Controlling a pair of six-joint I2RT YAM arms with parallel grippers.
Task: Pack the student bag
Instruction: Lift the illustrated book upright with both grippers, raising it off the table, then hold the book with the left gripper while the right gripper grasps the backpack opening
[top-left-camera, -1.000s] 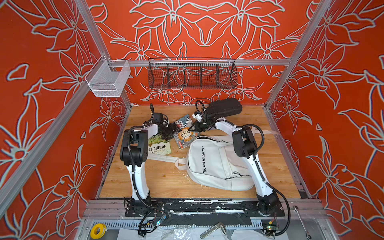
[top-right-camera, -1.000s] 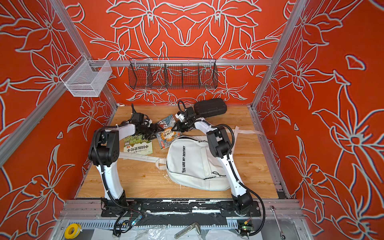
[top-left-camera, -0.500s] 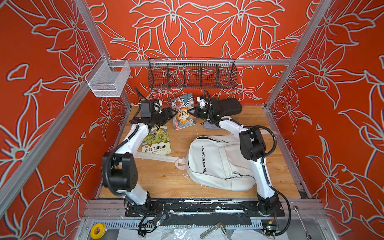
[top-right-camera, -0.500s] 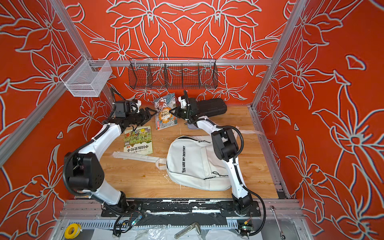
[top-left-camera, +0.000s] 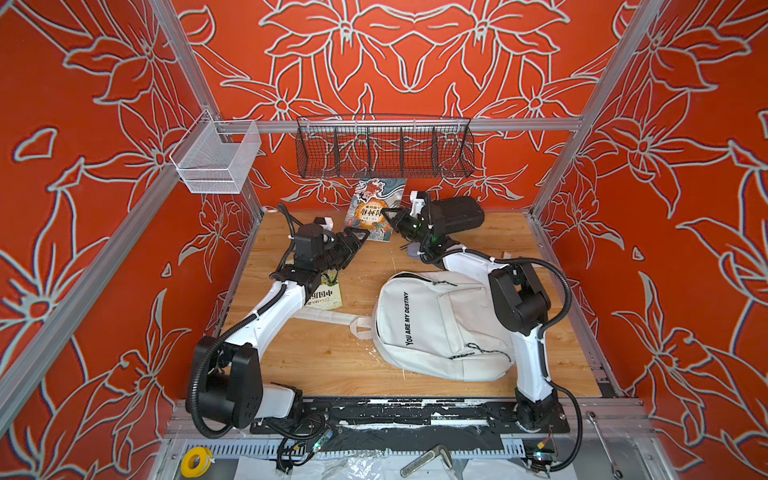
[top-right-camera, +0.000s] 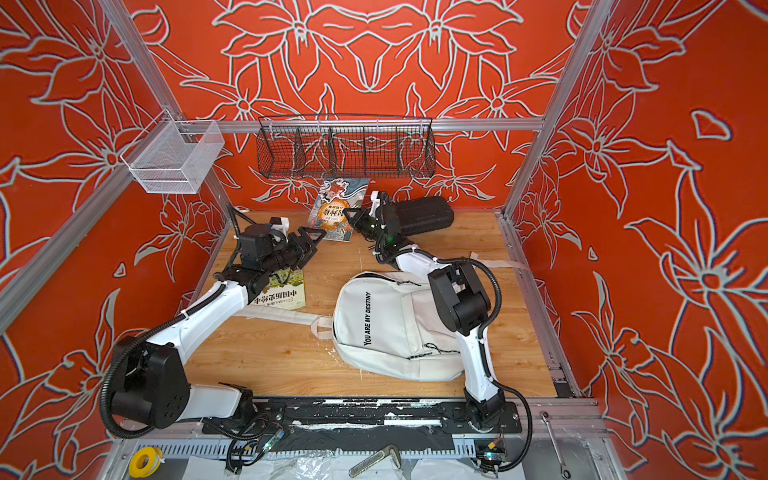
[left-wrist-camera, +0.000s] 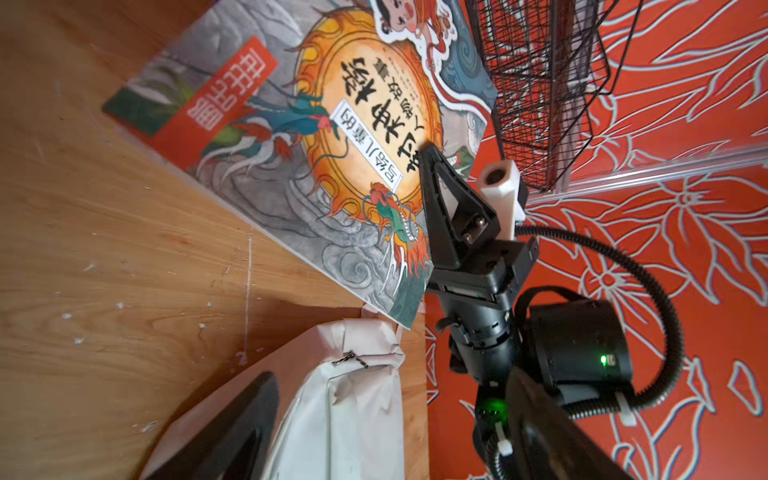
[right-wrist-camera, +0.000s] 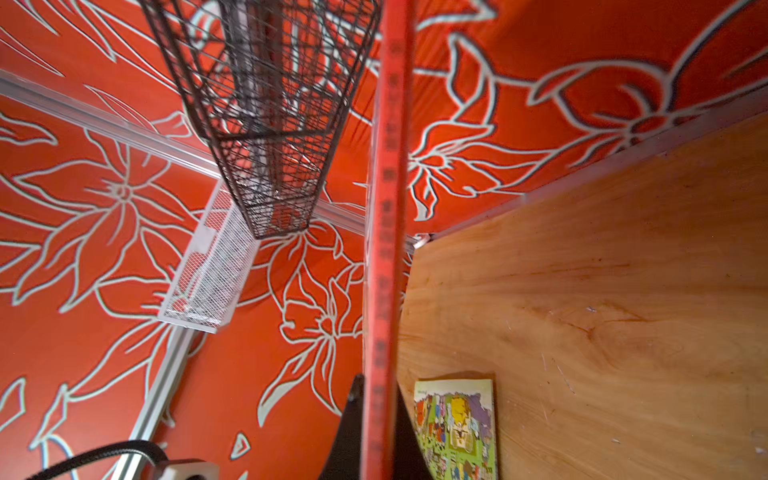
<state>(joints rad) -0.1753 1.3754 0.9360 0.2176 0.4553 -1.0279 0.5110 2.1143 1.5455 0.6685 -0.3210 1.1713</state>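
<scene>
A big white cloth backpack (top-left-camera: 440, 328) (top-right-camera: 395, 328) with black words on it lies flat on the wooden table (top-left-camera: 332, 365). It sits on the right side, near the front, and the right arm bends over it. One long white strap (top-left-camera: 328, 318) runs out to the left, under the left arm.

At the back, the right gripper (top-left-camera: 390, 215) has its fingers (right-wrist-camera: 353, 419) squeezed tight on the edge of a thin picture book with a dragon on the cover (top-left-camera: 374, 208) (left-wrist-camera: 332, 166). The book stands up, tilted, just under the black wire basket (top-left-camera: 384, 145) on the back wall. I cannot tell if its bottom edge touches the table.

The left gripper (top-left-camera: 358, 233) is just beside the book's low corner. Its fingers are wide apart and nothing is between them.

A green book (top-left-camera: 328, 293) lies flat under the left arm. A black hard case (top-left-camera: 457, 212) sits behind the right gripper, by the back wall.
</scene>
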